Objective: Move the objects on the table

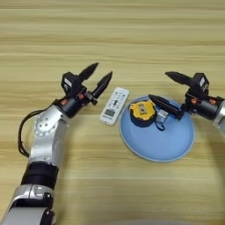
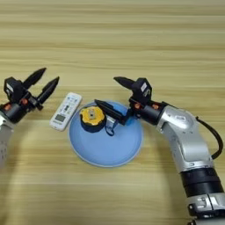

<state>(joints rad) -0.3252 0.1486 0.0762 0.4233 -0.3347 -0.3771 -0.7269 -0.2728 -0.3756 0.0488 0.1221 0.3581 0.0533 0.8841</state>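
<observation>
Tape measure (image 1: 142,112) on plate (image 1: 158,143)

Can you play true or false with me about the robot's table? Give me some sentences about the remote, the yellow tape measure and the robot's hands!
1. The tape measure sits on the blue plate. True.
2. The white remote lies on the plate. False: it lies on the wooden table, just left of the plate.
3. The left hand is holding the remote. False: it is open, left of the remote.
4. The right hand is open over the plate. True.
5. The plate is red. False: it is light blue.
</observation>
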